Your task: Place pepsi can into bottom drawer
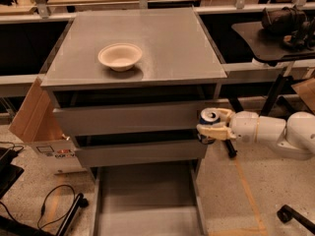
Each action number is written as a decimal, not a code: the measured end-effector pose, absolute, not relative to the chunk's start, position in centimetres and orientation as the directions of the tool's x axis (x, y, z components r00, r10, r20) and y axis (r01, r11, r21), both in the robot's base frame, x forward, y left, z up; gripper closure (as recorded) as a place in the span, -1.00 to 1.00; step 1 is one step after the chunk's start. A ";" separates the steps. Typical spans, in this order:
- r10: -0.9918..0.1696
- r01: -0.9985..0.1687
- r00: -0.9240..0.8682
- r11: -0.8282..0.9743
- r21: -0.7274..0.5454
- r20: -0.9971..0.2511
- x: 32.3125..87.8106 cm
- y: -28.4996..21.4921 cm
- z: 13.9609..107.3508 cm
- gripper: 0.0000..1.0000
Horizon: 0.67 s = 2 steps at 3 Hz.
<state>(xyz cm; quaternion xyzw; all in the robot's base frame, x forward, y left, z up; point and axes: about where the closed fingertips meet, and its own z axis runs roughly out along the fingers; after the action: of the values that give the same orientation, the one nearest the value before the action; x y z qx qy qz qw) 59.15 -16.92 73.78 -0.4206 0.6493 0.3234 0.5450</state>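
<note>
One camera looks steeply down at the cabinet [142, 36] front, seemingly from close by; the gripper [209, 125], clasping the pepsi can [209, 115], sits at its right edge.
</note>
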 end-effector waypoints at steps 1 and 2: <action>-0.210 -0.914 -0.066 0.404 -0.026 -0.975 58.9 -16.0 67.3 1.00; -0.164 -0.918 -0.160 0.388 0.086 -0.973 58.1 -15.3 60.2 1.00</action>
<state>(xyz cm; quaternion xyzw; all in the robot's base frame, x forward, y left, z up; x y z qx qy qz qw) 58.12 -15.25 60.23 -0.4075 0.6634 0.3743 0.5037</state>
